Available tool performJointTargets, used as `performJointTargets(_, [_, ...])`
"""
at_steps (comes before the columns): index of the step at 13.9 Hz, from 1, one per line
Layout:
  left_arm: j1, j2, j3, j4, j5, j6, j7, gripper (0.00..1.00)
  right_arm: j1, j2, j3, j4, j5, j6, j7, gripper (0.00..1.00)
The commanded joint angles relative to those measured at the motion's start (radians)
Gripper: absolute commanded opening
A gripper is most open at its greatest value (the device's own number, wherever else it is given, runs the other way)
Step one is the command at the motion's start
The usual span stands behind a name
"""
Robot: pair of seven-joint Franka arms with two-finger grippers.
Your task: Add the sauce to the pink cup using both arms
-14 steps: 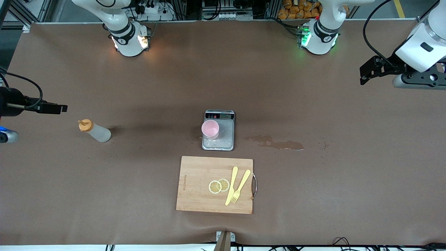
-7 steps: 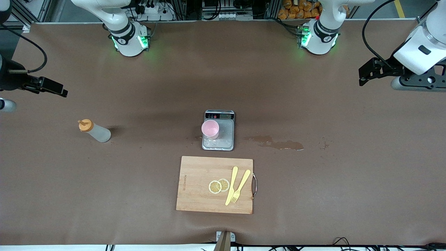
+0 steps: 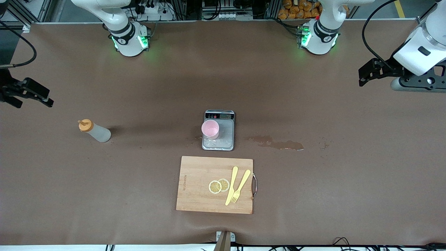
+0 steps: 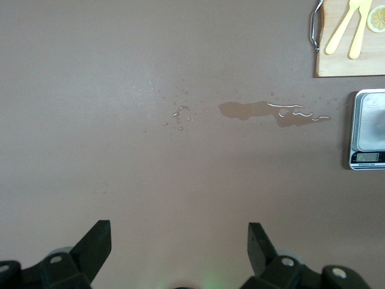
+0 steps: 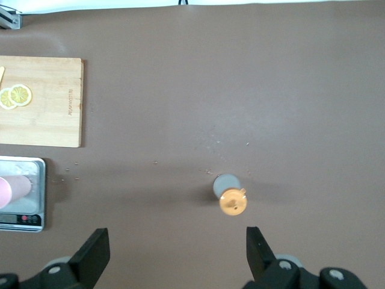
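Two grippers hang over the brown desk (image 3: 139, 87), both spread wide and holding nothing. We see the right gripper (image 3: 30, 93) over the desk's edge at the right arm's end, at about 9 o'clock from the scale; in its wrist view the black fingers (image 5: 96, 250) stand far apart with the sauce bottle (image 5: 228, 194) upright on the desk below them. We see the left gripper (image 3: 370, 72) over the left arm's end, at about 2 o'clock from the scale, its fingers (image 4: 99, 241) equally wide over bare desk.

We find the sauce bottle (image 3: 94, 131) with its orange cap standing alone toward the right arm's end, well apart from the pink cup (image 3: 210, 129). That cup stands upright on the steel kitchen scale (image 3: 225, 134) at mid-desk. At 3 o'clock from the scale lies a wet stain (image 3: 278, 143). At 6 o'clock, nearer the front camera, sits a wooden cutting board (image 3: 195, 188) carrying two lemon slices (image 3: 218, 185), a yellow knife (image 3: 231, 185) and a yellow fork (image 3: 241, 186).
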Motion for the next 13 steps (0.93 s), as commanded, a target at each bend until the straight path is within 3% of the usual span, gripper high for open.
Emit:
performJointTargets(1, [0.004,0.002,-0.004,0.011,-0.004,-0.013,-0.013,1.0,-0.019,-0.027,0.009,-0.056,-0.014,0.024,-0.041,1.0])
performJointTargets(13, [0.004,0.002,-0.004,0.011,-0.004,-0.013,-0.012,1.0,-0.042,-0.047,0.014,-0.084,-0.013,0.032,-0.043,1.0])
